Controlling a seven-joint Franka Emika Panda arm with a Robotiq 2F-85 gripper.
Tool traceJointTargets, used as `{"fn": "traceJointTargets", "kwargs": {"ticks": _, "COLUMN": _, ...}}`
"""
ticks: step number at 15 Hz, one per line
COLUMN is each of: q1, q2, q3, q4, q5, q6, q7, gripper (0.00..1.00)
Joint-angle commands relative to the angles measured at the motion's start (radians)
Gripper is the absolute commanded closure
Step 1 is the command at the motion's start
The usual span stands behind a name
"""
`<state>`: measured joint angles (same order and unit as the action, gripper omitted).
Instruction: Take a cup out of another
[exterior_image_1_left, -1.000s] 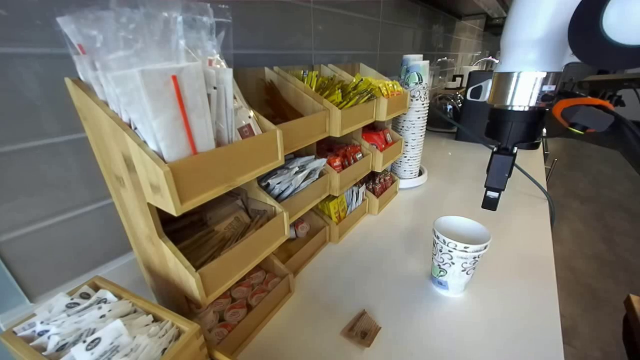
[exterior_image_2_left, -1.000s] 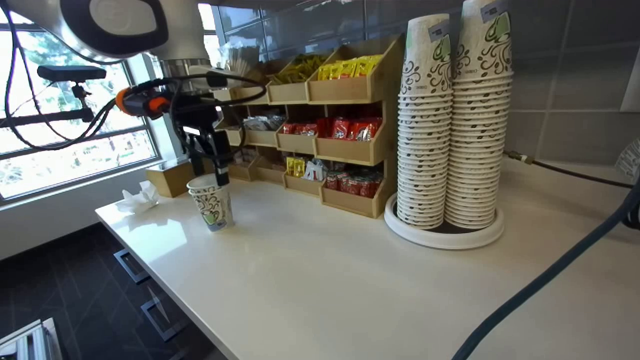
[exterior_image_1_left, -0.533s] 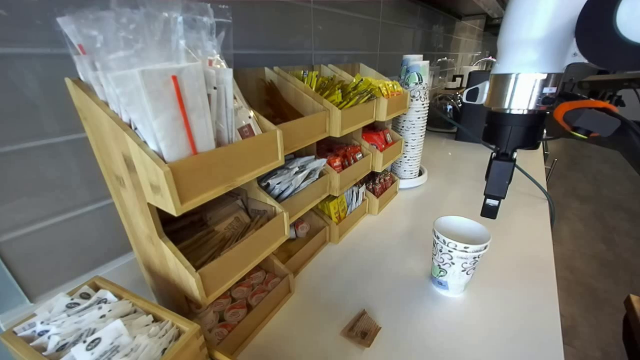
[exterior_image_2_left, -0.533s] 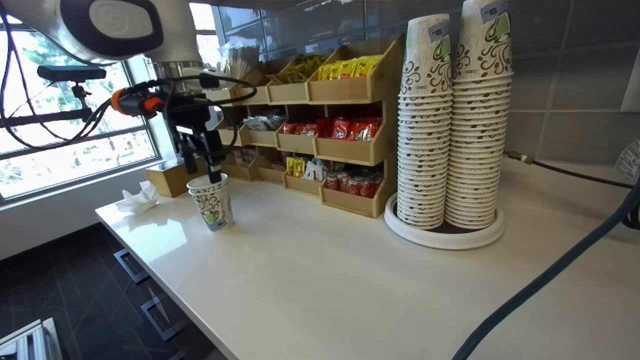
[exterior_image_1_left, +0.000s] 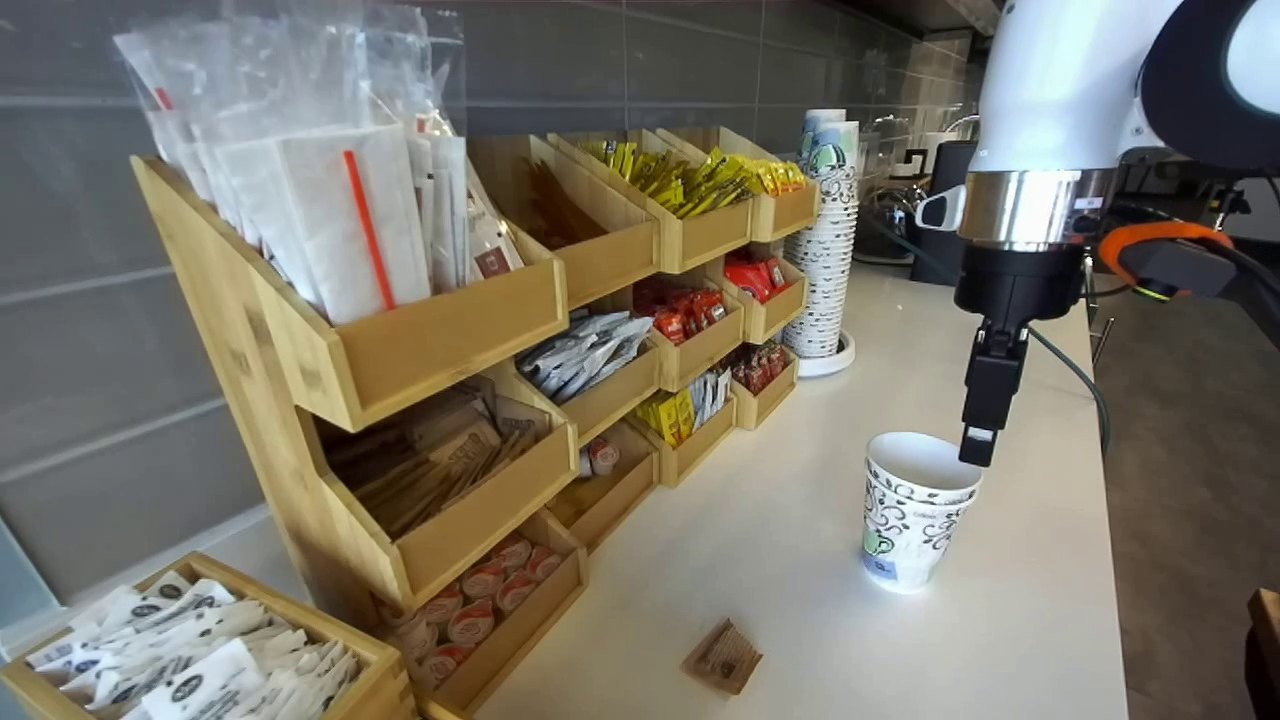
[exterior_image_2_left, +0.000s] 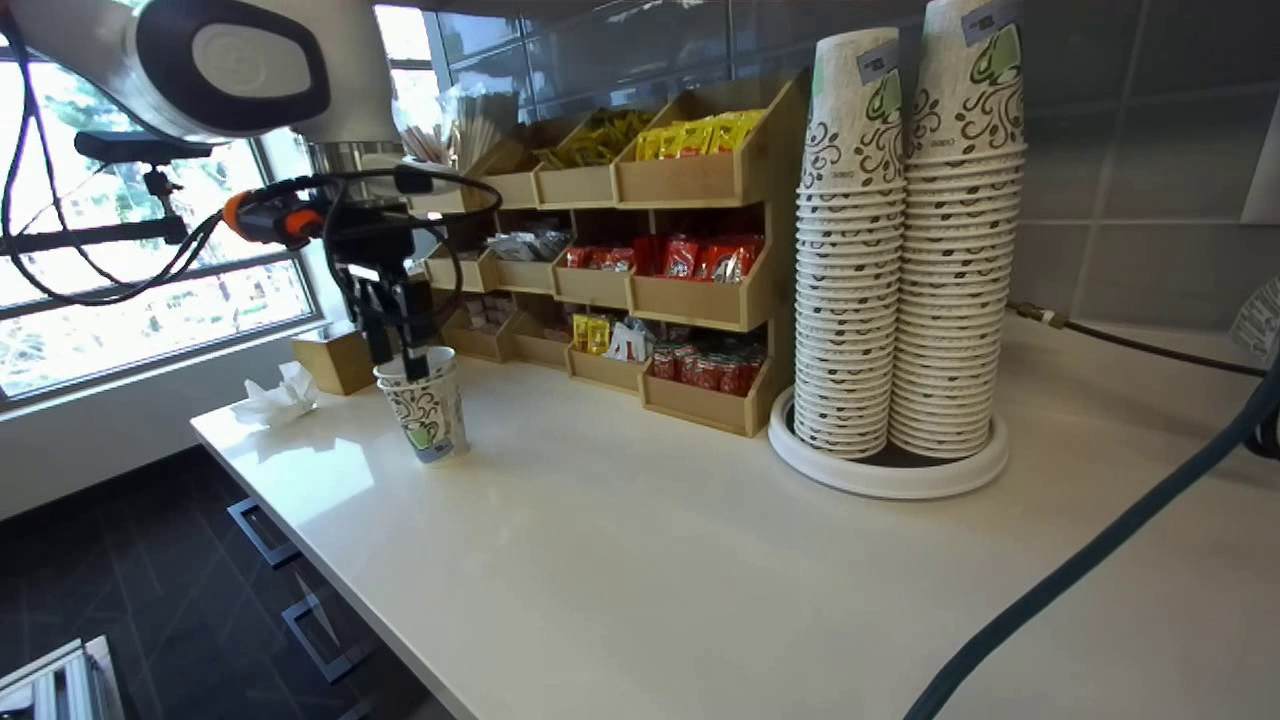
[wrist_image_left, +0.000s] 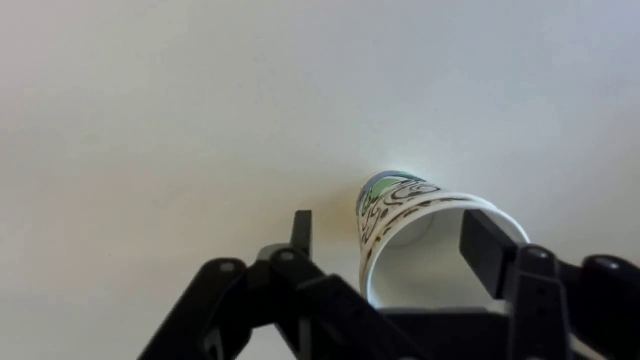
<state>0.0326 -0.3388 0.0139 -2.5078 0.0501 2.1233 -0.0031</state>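
Two nested white paper cups with a dark swirl and green print stand upright on the counter. The inner cup's rim (exterior_image_1_left: 925, 465) sits just above that of the outer cup (exterior_image_1_left: 905, 550). The nested pair also shows in an exterior view (exterior_image_2_left: 428, 420) and in the wrist view (wrist_image_left: 397, 202). My gripper (wrist_image_left: 387, 222) is open and empty. In the wrist view one finger overlaps the cup mouth and the other is outside, left of the wall. The gripper also shows at rim height in both exterior views (exterior_image_1_left: 977, 450) (exterior_image_2_left: 398, 362). Whether a finger touches the rim I cannot tell.
A wooden rack (exterior_image_1_left: 480, 330) of packets stands along the wall. Tall cup stacks (exterior_image_2_left: 850, 300) stand on a round white tray (exterior_image_2_left: 890, 483). A brown packet (exterior_image_1_left: 724, 657) lies on the counter (exterior_image_2_left: 600, 540). A crumpled tissue (exterior_image_2_left: 278, 398) lies left of the cups in one exterior view. A dark hose (exterior_image_2_left: 1100, 550) crosses the foreground.
My gripper has come down to the nested cups' rim, shifting slightly left in both exterior views. The cups have not moved.
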Motion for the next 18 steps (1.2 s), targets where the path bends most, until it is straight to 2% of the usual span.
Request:
{"fn": "traceJointTargets", "kwargs": {"ticks": 1, "q1": 0.007, "q2": 0.02, "q3": 0.004, "q4": 0.014, "q5": 0.03, "q6": 0.0, "q7": 0.013, "gripper": 0.54}}
{"fn": "traceJointTargets", "kwargs": {"ticks": 6, "q1": 0.008, "q2": 0.019, "q3": 0.003, "q4": 0.017, "q5": 0.043, "q6": 0.02, "q7": 0.013, "gripper": 0.88}}
{"fn": "traceJointTargets", "kwargs": {"ticks": 8, "q1": 0.009, "q2": 0.019, "q3": 0.002, "q4": 0.02, "q5": 0.054, "q6": 0.029, "q7": 0.01, "gripper": 0.99}}
{"fn": "traceJointTargets", "kwargs": {"ticks": 9, "q1": 0.01, "q2": 0.019, "q3": 0.003, "q4": 0.021, "q5": 0.058, "q6": 0.034, "q7": 0.01, "gripper": 0.59}}
{"fn": "traceJointTargets", "kwargs": {"ticks": 10, "q1": 0.011, "q2": 0.019, "q3": 0.002, "q4": 0.022, "q5": 0.062, "q6": 0.04, "q7": 0.008, "gripper": 0.63}}
{"fn": "traceJointTargets", "kwargs": {"ticks": 11, "q1": 0.011, "q2": 0.02, "q3": 0.003, "q4": 0.023, "q5": 0.064, "q6": 0.05, "q7": 0.011, "gripper": 0.62}}
{"fn": "traceJointTargets", "kwargs": {"ticks": 18, "q1": 0.007, "q2": 0.054, "q3": 0.006, "q4": 0.028, "q5": 0.069, "q6": 0.109, "q7": 0.045, "gripper": 0.16}}
